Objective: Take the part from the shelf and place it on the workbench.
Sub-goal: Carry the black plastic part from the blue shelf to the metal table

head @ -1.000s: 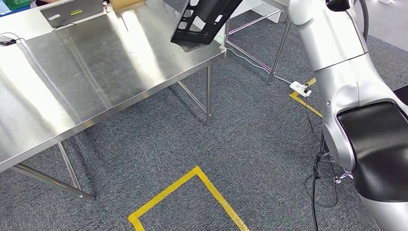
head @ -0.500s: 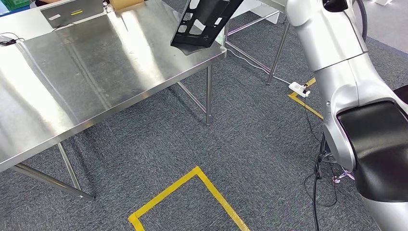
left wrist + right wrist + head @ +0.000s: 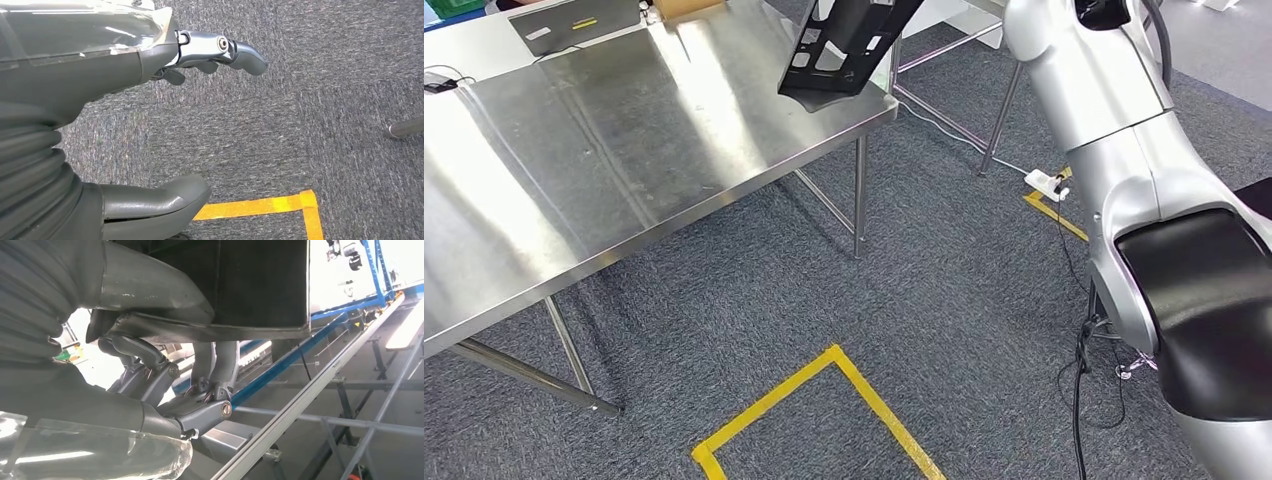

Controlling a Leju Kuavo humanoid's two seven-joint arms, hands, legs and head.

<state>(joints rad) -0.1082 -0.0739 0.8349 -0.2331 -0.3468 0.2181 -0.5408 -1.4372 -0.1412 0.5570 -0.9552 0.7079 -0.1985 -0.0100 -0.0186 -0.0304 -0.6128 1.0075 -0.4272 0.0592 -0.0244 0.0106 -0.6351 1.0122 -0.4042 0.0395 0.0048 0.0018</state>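
Firmly between right hand (image 3: 165, 380) fingers: part (image 3: 250, 285)

You are looking at a workshop or industrial test bay. A long stainless-steel workbench (image 3: 624, 140) on bare metal legs stands on grey carpet tiles (image 3: 904, 270) marked with yellow floor tape (image 3: 824, 390). Loose cables and a white power strip (image 3: 1046, 183) lie on the floor. In the right wrist view, blue-framed racking (image 3: 350, 307) and aluminium rails (image 3: 310, 395) fill the background.
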